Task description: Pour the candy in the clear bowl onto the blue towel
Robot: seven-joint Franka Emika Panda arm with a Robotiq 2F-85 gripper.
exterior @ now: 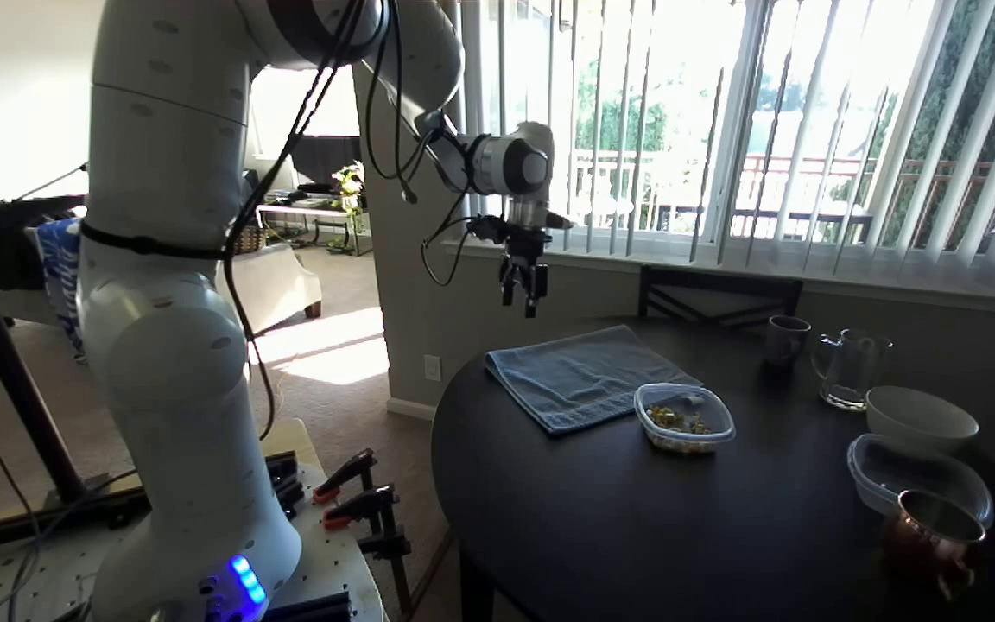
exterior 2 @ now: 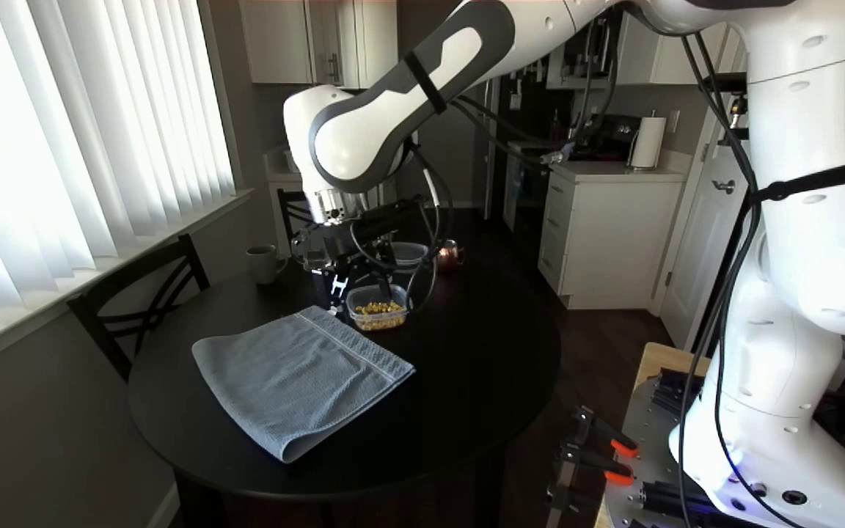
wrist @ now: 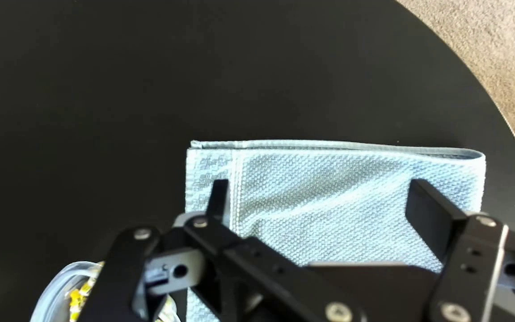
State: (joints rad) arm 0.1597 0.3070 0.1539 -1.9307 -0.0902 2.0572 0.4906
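Note:
The clear bowl (exterior: 646, 404) stands upright on the table beside the towel's edge, with the candy (exterior: 677, 421), small yellowish pieces, inside. The bowl (exterior 2: 383, 323) and candy (exterior 2: 377, 308) also show in an exterior view, partly behind the gripper. The blue towel (exterior: 588, 376) lies flat and folded on the table (exterior: 601, 518); it also shows in the other views (exterior 2: 298, 374) (wrist: 347, 210). My gripper (exterior: 520, 306) is open and empty, pointing down above the towel. In the wrist view its fingers (wrist: 318, 188) spread over the towel; the bowl (wrist: 47, 297) is at lower left, partly hidden by a finger.
A grey mug (exterior: 785, 341), clear glass cup (exterior: 850, 371), white bowl (exterior: 921, 416), larger clear container (exterior: 921, 475) and copper mug (exterior: 934, 536) stand farther along the table. A chair (exterior 2: 144, 301) and window blinds are beside it. The table's round edge is near the towel.

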